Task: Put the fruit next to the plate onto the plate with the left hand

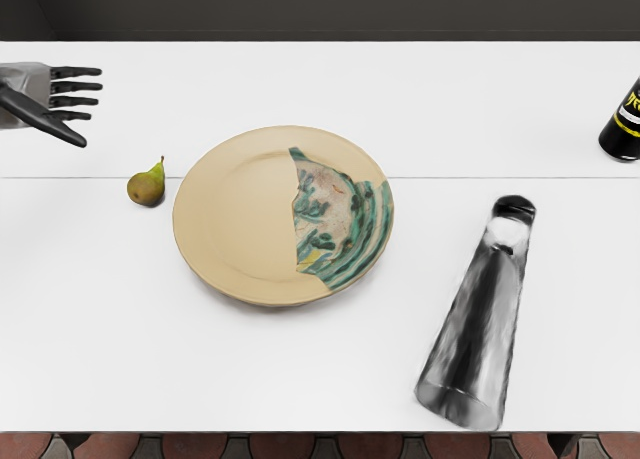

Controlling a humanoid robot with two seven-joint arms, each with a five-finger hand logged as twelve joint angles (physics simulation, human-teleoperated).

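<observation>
The pear (147, 184) lies on the white surface (300, 379), just beside the left rim of the plate (235, 219). The left hand (40, 97), cut by the picture's edge, is up-left of the pear, with fingers (78, 86) apart and empty. A dark bottle (622, 119) is cut off at the right edge. A blurred glassy object (478, 319) lies right of the plate.

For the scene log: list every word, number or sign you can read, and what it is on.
Nothing readable.
On the bottle: yellow print, cut by the picture's edge, too blurred to read.
On the plate: painted green pattern, no words.
On the pear and the glass: none.
</observation>
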